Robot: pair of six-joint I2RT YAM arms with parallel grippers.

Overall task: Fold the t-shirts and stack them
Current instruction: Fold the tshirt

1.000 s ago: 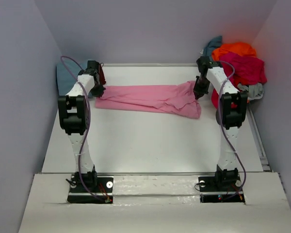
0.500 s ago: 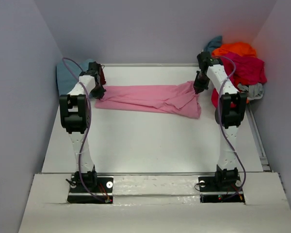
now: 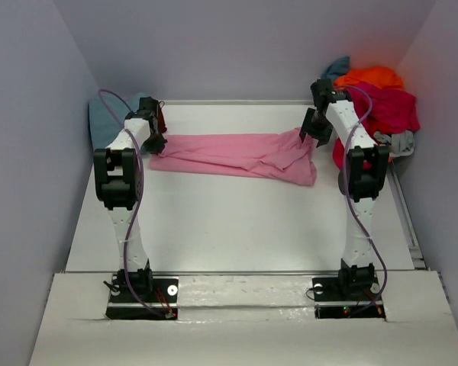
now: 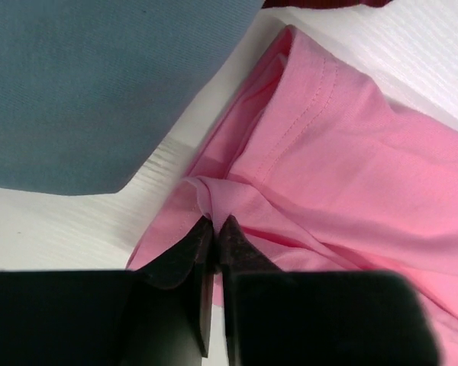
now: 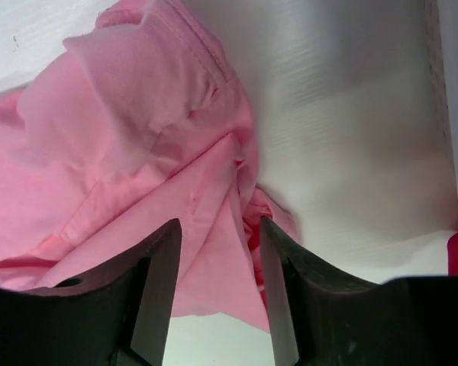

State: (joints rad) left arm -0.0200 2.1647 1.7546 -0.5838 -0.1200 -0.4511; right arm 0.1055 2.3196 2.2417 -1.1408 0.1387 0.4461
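The left pincer [image 4: 216,223] is clenched tight, its two dark fingers pressed together on a small raised fold at the left end of the pink t-shirt [image 4: 351,168]. In the top view the left pincer [image 3: 154,142] sits at that shirt's left edge, toward the far left of the desk [image 3: 237,229]. The right pincer [image 5: 217,225] stands released, jaws apart, with a wrinkled ridge of the pink t-shirt [image 5: 137,137] lying below the gap and neither finger visibly pressing on it. From above, the right pincer [image 3: 311,126] hangs just over the shirt's far right corner. The pink t-shirt [image 3: 237,152] lies stretched as a long, narrow band across the far half of the desk, running left to right between the two arms. It is smoother on the left and bunched into creases on the right, where its near edge sags toward the front. Just beyond the left pincer, a teal-blue t-shirt [image 3: 103,114] lies at the far left edge of the desk. The left wrist view shows the teal-blue t-shirt [image 4: 99,84] flat and close to the pink one but apart from it, with a strip of white desk between them. In the far right corner sits a loose heap of shirts: an orange t-shirt [image 3: 370,76] on top, a crimson-magenta t-shirt [image 3: 389,107] below it, a teal t-shirt [image 3: 336,69] behind, and a grey t-shirt [image 3: 397,142] at the near side.
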